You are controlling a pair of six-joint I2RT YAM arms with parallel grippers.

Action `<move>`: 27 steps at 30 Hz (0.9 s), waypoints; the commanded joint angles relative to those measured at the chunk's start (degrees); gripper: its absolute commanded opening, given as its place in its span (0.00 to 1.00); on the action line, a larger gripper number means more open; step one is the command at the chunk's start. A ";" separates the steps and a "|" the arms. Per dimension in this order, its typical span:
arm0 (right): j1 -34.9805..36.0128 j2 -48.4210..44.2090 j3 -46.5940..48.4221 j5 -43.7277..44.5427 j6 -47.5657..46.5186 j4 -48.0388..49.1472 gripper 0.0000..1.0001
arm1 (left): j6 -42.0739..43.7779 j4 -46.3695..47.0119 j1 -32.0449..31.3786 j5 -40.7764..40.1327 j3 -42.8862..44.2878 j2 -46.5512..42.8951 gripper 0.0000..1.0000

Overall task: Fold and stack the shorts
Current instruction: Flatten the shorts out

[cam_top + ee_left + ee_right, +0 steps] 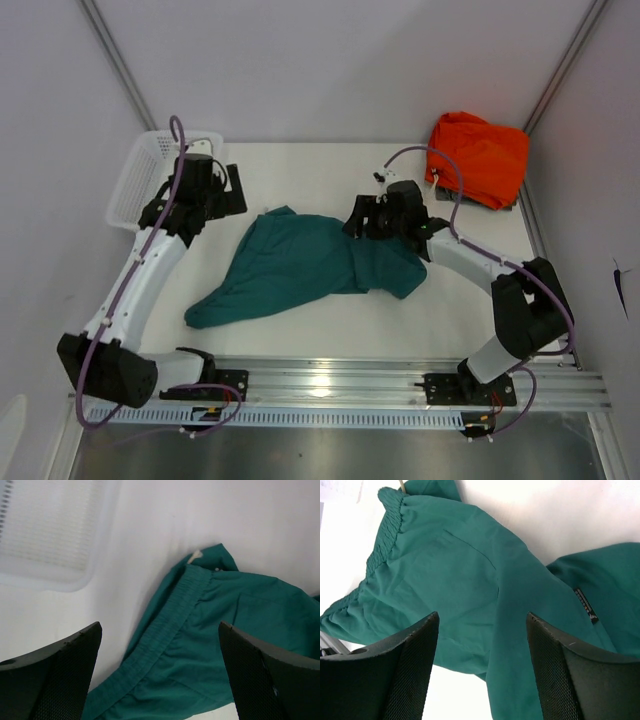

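Top view: the teal-green shorts [300, 265] lie unfolded and rumpled at mid-frame on the white bench [320, 170], stretched on a diagonal from lower left towards right of centre. Left claw [232, 190] sits at upper left of the cloth, just beside the white plastic basket [140, 178], which occupies the upper-left corner of the bench. Right claw [358, 218] is over the upper right part of the shorts. A bright orange garment [480, 155] is bunched at upper right, well apart from the shorts. Left wrist view: left claw [159, 630] has its fingers [55, 675] spread wide with nothing between them; the elastic waistband [165, 625] runs below the gap from upper centre to lower left, and a cream drawstring tip [195, 556] shows at its upper end. Contact with the cloth: none. Right wrist view: right claw [481, 617] is likewise spread and empty, with teal cloth filling the frame beneath it and a small black label [585, 605] at right.
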 commanded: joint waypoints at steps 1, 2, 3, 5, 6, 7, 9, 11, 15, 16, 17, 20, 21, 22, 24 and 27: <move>-0.71 2.28 4.84 -5.01 -2.24 0.55 0.72 | -3.08 4.98 0.23 9.32 2.44 5.05 0.99; -0.98 2.55 4.76 -5.19 -2.41 0.55 0.72 | -4.48 5.59 0.23 10.64 2.53 7.85 0.99; -1.59 2.55 4.67 -5.11 -2.41 0.55 0.72 | -5.37 5.77 0.23 11.35 2.61 9.09 0.99; -2.21 2.11 3.80 -5.02 -2.24 0.55 0.72 | -6.95 7.96 0.32 12.84 1.74 12.33 0.99; -2.73 1.24 3.01 -5.02 -2.06 1.16 0.72 | -9.04 8.58 0.58 14.33 1.30 13.31 0.99; -2.91 0.53 1.26 -5.02 -1.71 3.26 0.72 | -11.24 10.67 0.75 14.78 -0.18 15.15 0.99; -3.18 -1.22 -0.42 -5.10 -1.36 4.24 0.72 | -13.80 12.62 1.63 18.19 -1.25 17.35 0.99; -3.44 -2.28 -2.09 -4.67 -1.18 4.68 0.72 | -17.30 14.29 2.25 20.22 -2.04 21.47 0.99; -3.88 -4.30 -4.11 -4.93 -0.92 5.48 0.72 | -22.59 17.54 3.22 23.57 -1.78 27.10 0.95; -4.05 -4.92 -4.29 -5.02 -0.92 5.56 0.72 | -23.47 18.42 3.13 23.83 -1.78 27.90 0.93; -4.06 -5.01 -4.47 -5.02 -0.92 5.48 0.72 | -25.05 19.47 3.13 24.10 -1.87 28.78 0.92; -4.32 -6.06 -5.17 -5.11 -0.83 5.74 0.72 | -26.82 20.62 3.13 23.14 -1.17 32.12 0.86; -4.49 -6.33 -5.69 -5.19 -0.66 5.91 0.72 | -27.08 20.54 3.22 22.61 -0.12 33.87 0.84; -4.58 -6.85 -5.87 -5.19 -0.66 5.83 0.72 | -27.17 20.71 3.13 22.08 0.06 34.76 0.82; -4.93 -7.47 -6.31 -5.37 -0.48 6.00 0.72 | -27.26 21.06 3.13 22.08 0.85 36.43 0.77; -5.55 -8.43 -7.02 -5.90 -0.39 6.00 0.72 | -27.43 21.94 3.13 21.03 0.77 37.93 0.70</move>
